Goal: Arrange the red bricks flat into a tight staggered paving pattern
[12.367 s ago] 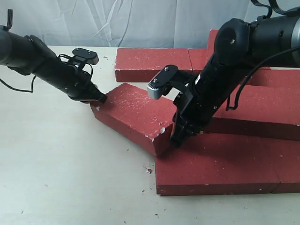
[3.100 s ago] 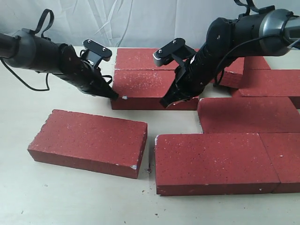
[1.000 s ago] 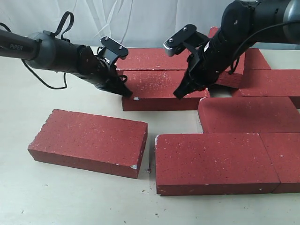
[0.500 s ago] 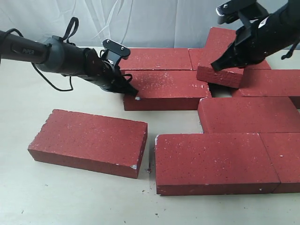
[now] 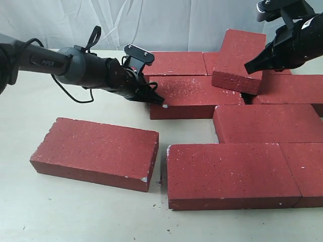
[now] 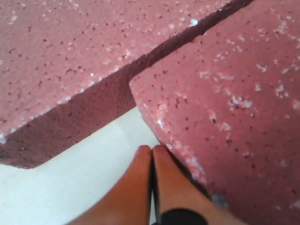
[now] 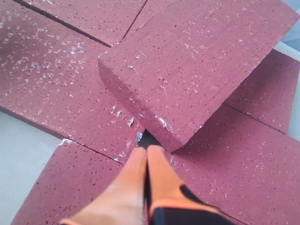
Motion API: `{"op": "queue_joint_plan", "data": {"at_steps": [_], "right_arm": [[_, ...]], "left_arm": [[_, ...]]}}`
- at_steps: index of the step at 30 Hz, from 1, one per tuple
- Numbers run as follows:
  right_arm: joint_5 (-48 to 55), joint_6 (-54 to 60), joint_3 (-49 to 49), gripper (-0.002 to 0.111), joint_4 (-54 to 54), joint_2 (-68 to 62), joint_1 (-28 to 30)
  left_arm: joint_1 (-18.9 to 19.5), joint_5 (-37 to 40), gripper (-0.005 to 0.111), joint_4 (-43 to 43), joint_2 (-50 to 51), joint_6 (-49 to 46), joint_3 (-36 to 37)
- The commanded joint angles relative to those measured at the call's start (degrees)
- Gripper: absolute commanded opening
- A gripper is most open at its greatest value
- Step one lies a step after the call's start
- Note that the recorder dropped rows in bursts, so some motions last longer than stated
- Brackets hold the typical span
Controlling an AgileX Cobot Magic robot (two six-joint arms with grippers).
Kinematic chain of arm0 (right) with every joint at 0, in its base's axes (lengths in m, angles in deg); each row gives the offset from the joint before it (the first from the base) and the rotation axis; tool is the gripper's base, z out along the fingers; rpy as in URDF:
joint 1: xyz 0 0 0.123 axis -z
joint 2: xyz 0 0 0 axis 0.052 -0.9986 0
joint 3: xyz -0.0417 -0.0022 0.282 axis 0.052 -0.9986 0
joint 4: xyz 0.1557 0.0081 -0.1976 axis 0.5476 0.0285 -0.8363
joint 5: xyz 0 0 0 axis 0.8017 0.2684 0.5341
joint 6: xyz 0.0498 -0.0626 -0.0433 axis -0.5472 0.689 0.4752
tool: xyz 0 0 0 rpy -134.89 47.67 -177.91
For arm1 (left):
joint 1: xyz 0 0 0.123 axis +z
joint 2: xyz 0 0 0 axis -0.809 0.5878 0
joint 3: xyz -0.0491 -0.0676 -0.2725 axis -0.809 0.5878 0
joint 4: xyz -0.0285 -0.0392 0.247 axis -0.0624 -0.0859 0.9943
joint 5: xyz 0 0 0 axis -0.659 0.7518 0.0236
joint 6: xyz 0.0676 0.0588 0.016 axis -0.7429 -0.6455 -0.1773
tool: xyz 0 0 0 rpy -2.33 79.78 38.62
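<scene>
Both claws pinched shut, holding nothing: the left gripper [image 5: 160, 100] noses a mid-row brick [image 5: 194, 96] at its nine-o'clock end, the right gripper [image 5: 247, 68] meets a tilted brick [image 5: 237, 55] at one o'clock; a slipping tip could drop it askew across neighbouring bricks [image 5: 282, 123]

I have open desk [image 5: 65, 108] left of the paving and along the front edge, room enough to bring a hand in. The loose brick [image 5: 96, 153] lies across the front left, leaving only a narrow slot between it and the front brick [image 5: 232, 174]. My left hand [image 5: 160, 101], fingers together, sits against the corner of the middle brick [image 5: 189, 96], which bars the way rightward. The tilted brick [image 5: 237, 59] leans over a small dark gap. My right hand [image 5: 249, 67], fingers together, is at its low edge, with bricks all around.
</scene>
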Motion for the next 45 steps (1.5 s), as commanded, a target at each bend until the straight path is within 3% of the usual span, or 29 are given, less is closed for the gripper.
{"op": "queue_joint_plan", "data": {"at_steps": [1, 15, 34, 45], "right_arm": [[-1.1, -0.1, -0.2, -0.001, 0.9, 0.4, 0.3], [-1.3, -0.2, -0.2, -0.001, 1.1, 0.4, 0.3], [-1.6, -0.2, -0.2, -0.001, 1.6, 0.4, 0.3], [-2.6, -0.2, -0.2, -0.001, 2.3, 0.4, 0.3]], "left_arm": [[-0.2, -1.6, 0.0, -1.1, 0.5, 0.0, -0.5], [-3.0, 2.1, 0.0, -1.8, 5.7, 0.0, -8.2], [-4.9, 3.5, 0.0, -0.9, 5.7, 0.0, -10.4], [2.0, 15.4, 0.0, 3.6, 2.1, 0.0, -10.4]]}}
